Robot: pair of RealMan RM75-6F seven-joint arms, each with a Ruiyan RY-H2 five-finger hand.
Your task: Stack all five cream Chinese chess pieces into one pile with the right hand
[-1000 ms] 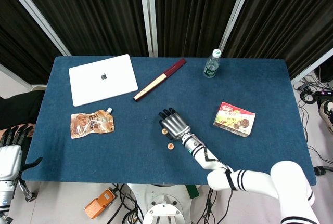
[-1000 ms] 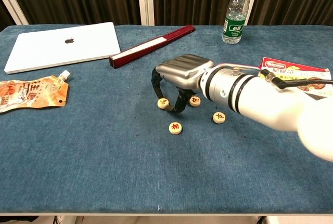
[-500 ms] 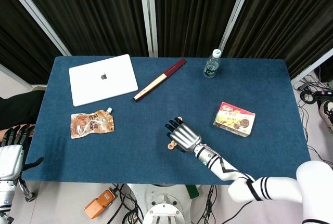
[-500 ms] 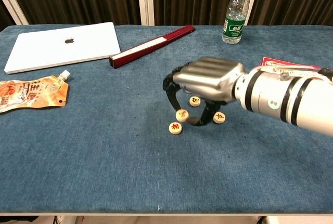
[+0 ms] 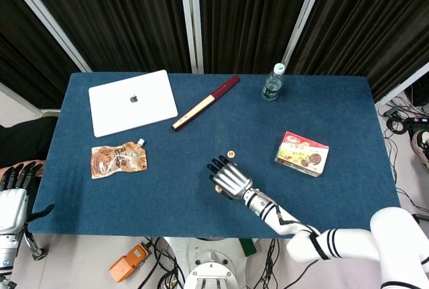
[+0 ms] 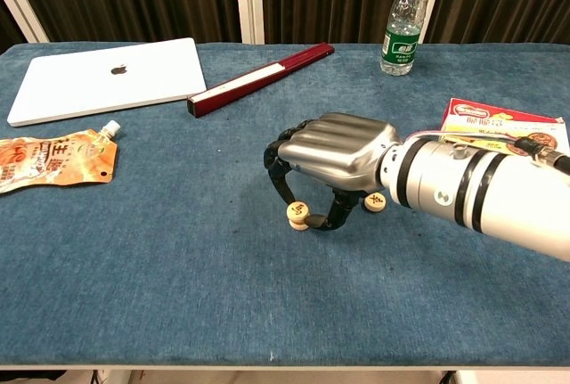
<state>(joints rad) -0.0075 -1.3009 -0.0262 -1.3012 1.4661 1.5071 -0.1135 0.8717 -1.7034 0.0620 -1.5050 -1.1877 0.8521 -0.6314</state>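
My right hand (image 6: pixel 334 154) hangs palm down over the middle of the blue table (image 6: pixel 178 277). Its fingertips pinch a cream chess piece (image 6: pixel 297 211), which sits on top of another cream piece; the two make a small pile. A further cream piece (image 6: pixel 375 201) lies just right of the thumb. In the head view the pile shows at the left edge of the right hand (image 5: pixel 230 178), and one cream piece (image 5: pixel 230 153) lies just beyond the fingers. My left hand (image 5: pixel 13 202) hangs off the table's left edge, fingers apart, holding nothing.
A white laptop (image 6: pixel 107 77) and a red-brown fan box (image 6: pixel 258 78) lie at the back left. An orange snack pouch (image 6: pixel 53 159) is at the left, a water bottle (image 6: pixel 403 23) at the back, and a biscuit box (image 6: pixel 499 121) at the right.
The right hand carried a cream piece from the left of the group towards the robot and lowered it onto the near piece.
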